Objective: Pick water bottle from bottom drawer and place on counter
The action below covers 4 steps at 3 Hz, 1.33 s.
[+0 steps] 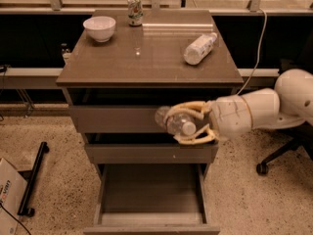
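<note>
Hand [176, 127]: at the right front of the cabinet, level with the top drawer's front, below the surface [146, 65] and above the open bottom drawer [151, 192]. The arm comes in from the right.

Grip: both fingers [190, 106] are curled around the water bottle [169, 121], one above it and one below, clamped on it.

Water bottle: clear, lying roughly sideways in the hand with its white cap toward the palm. It is held in the air, clear of the bottom drawer and touching neither the drawer fronts nor the surface, as far as the view shows.

Bottom drawer: pulled fully out, nothing visible inside. The two drawers above it are nearly closed.

On the surface:
- white bowl [100, 28], back left
- labelled can [134, 9], back centre
- larger white bottle [199, 48], on its side at the right

All three are well apart from each other.
</note>
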Tool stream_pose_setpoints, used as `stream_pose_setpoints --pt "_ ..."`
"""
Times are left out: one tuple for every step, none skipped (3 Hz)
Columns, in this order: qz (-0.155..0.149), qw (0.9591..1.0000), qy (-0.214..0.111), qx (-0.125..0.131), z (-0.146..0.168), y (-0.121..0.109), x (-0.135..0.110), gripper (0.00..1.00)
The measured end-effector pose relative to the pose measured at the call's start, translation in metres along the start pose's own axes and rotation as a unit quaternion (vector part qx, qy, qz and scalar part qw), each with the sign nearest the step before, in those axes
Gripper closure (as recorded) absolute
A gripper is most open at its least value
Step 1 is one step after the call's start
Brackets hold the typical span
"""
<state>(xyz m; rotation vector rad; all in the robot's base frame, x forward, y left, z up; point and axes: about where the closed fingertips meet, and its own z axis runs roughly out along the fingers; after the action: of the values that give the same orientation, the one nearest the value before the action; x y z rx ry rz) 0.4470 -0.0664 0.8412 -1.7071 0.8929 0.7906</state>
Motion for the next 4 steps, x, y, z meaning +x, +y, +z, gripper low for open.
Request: stream_pose_setpoints --pt "-0.053 0.9985 -0.005 0.012 -0.011 -0.019 -0.028 1.00" --pt "-0.088 0.9955 0.001 0.036 -0.019 -0.048 -0.047 1.00" --pt "-0.101 0.9932 0.013 0.056 -0.025 -0.082 -0.053 1.00" --pt "-0.096 0.9927 0.024 0.069 -0.029 -0.114 -0.046 1.00"
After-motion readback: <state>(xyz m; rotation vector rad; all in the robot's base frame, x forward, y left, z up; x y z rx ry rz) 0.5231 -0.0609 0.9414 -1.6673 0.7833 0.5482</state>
